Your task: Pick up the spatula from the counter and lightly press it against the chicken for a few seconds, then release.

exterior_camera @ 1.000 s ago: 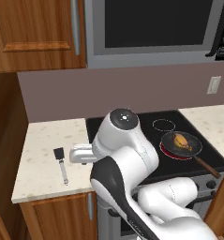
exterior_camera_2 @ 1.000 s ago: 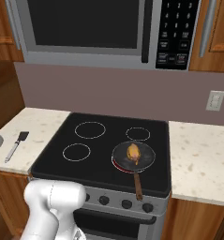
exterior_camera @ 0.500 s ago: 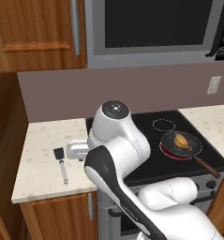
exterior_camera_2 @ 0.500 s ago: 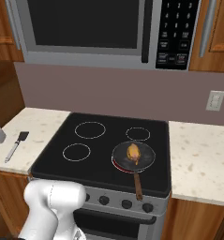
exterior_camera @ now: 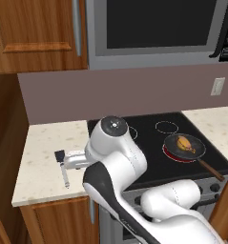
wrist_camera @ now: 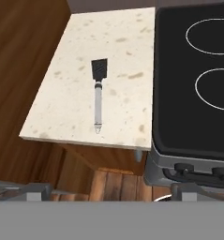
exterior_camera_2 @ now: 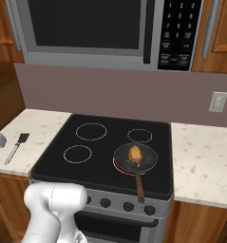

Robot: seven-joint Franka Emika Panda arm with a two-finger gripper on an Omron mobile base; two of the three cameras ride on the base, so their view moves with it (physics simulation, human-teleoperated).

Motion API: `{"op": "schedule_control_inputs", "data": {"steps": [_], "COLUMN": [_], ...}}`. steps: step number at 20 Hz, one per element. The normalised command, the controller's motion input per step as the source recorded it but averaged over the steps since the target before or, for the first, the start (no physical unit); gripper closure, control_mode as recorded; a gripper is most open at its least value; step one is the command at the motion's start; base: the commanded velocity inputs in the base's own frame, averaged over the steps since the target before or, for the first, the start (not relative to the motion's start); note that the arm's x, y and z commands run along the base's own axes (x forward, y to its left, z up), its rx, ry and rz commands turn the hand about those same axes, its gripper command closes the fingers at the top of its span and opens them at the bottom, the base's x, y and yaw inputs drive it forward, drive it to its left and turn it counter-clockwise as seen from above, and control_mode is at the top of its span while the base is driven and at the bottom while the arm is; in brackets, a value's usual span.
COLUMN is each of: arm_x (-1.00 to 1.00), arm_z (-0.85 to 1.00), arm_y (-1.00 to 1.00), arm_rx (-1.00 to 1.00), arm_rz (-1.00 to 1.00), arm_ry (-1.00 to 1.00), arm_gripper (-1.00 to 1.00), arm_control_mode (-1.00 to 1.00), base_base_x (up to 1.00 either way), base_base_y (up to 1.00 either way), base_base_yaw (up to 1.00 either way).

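Just ahead of and below the gripper sits the pale speckled counter (wrist_camera: 71, 110), and the spatula (wrist_camera: 98, 97) lies flat on it, ahead of the fingers (wrist_camera: 187, 191) and roughly in line with the gap between them. Its dark slotted head points away from them and the thin silvery handle runs back toward them. The gripper (wrist_camera: 105, 191) hangs above the counter with its fingers spread wide and nothing between them, clear of the tool.

I'd judge the spatula to be light and stiff, though the slim handle looks smooth and could roll or skid on the stone. The best hold is probably mid-handle, nearer the head, with the fingers closing across its narrow width so the blade stays level for pressing.

Beside the counter comes the black stove (wrist_camera: 193, 117), off to one side of the fingers. Further along, well away from them, the frying pan (exterior_camera: 195, 153) rests on a front burner. It holds one golden piece of chicken (exterior_camera: 183, 142) and nothing else that I can see.
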Motion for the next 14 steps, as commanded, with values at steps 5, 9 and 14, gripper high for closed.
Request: {"op": "schedule_control_inputs", "data": {"steps": [5,9,14], "arm_x": [0.38,0.31,0.21], "arm_z": [-0.07,-0.02,-0.09], "arm_y": [0.06,0.16,0.18], "arm_rx": [0.07,0.00,0.00], "arm_rz": [0.02,0.00,0.00], "arm_ry": [0.07,0.05,0.03], "arm_gripper": [-1.00,-1.00,-1.00], "arm_control_mode": [-1.00,-1.00,-1.00], "base_base_x": [0.00,0.00,0.00], "base_base_y": [0.00,0.00,0.00], "base_base_yaw": [0.00,0.00,0.00]}}
